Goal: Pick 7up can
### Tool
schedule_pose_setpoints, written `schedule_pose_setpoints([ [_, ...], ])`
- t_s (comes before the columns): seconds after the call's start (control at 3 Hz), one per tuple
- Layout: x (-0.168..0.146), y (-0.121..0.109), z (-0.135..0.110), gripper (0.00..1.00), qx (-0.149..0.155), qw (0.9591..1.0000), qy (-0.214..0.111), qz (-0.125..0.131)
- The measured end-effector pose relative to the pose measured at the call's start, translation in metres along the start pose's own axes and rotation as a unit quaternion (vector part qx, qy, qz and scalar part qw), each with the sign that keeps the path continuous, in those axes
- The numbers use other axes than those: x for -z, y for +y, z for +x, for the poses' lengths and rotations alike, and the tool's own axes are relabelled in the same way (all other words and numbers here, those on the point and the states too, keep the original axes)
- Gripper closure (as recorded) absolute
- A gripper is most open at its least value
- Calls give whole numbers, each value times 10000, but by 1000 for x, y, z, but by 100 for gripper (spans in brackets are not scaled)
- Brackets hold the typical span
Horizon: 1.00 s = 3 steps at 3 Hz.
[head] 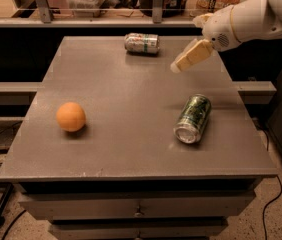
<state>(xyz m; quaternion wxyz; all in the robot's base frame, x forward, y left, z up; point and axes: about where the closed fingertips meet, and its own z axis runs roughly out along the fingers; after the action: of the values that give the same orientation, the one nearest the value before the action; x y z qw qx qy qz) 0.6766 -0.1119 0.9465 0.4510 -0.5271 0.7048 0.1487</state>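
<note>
One 7up can far back on grey table, pincer over right side, grip unclear

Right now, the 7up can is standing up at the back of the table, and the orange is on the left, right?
Not quite. The camera view shows the 7up can lying on its side at the back of the table, not standing. The orange is on the left. The gripper hovers right of the can, apart from it.

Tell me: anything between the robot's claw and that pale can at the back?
No. In the camera view, only bare table lies between the gripper, hovering over the far side, and the 7up can. The green can and orange sit nearer the front.
</note>
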Motion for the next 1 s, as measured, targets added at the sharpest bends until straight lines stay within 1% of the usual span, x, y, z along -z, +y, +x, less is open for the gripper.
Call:
schedule_pose_setpoints([
  [0.33,-23,-9,-5,0,137,9999,14,-23],
  [0.67,-48,-18,-11,0,241,9997,-65,-51],
  [1.0,-78,-25,-14,0,159,9994,-287,-85],
])
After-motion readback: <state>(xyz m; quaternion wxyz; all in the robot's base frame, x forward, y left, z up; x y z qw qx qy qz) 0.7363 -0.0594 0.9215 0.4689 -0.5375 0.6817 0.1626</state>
